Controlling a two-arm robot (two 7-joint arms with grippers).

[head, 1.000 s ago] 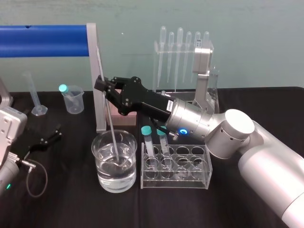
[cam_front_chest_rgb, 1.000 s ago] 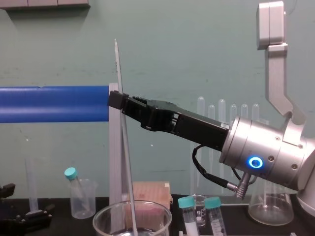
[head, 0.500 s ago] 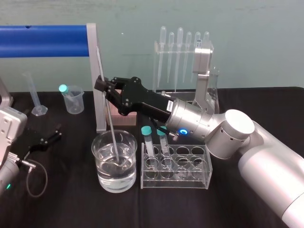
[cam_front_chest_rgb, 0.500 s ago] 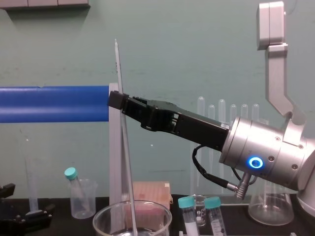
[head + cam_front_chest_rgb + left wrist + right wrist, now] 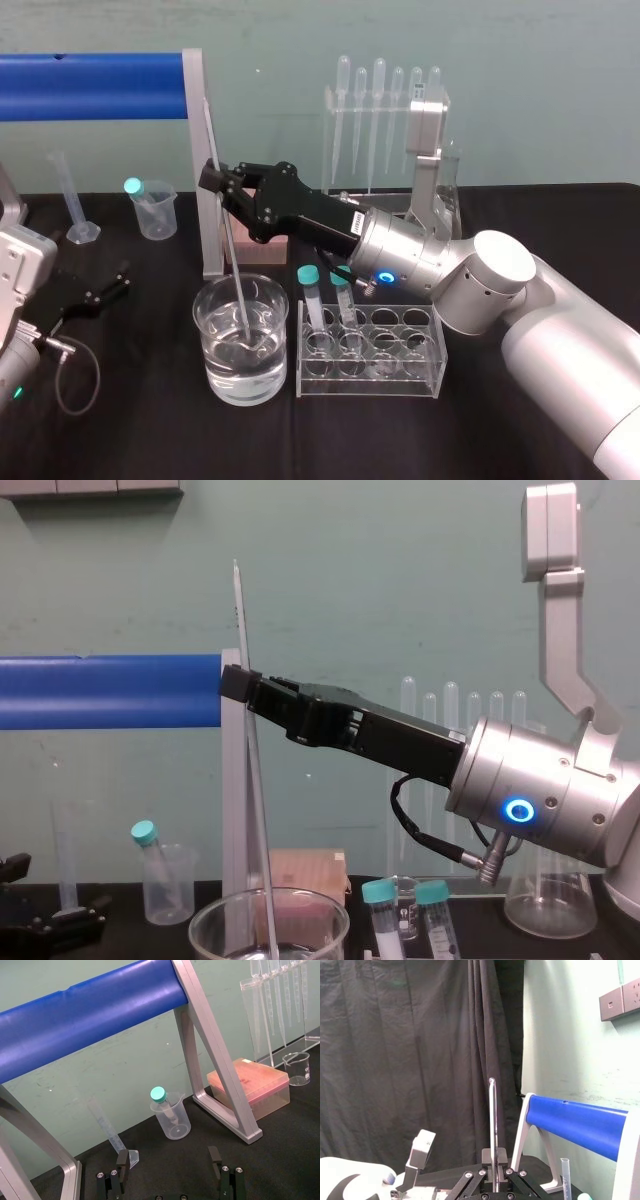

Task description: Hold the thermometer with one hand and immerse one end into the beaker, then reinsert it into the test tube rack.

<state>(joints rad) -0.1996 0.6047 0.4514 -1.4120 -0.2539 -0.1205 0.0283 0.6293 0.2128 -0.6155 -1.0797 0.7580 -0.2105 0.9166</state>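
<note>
Thermometer (image 5: 229, 250): near-upright, pinched mid-length between closed fingers of right gripper (image 5: 214, 180), lower end immersed in beaker (image 5: 268, 345), unmoved over the past second, so dip judged still ongoing, return to test tube rack (image 5: 370, 352) pending; left gripper (image 5: 167, 1158) parked, fingers apart, empty.

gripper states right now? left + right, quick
Left gripper: open, holding nothing, low at the table's left.
Right gripper: closed on the thermometer, whose lower end sits in the beaker.
</note>
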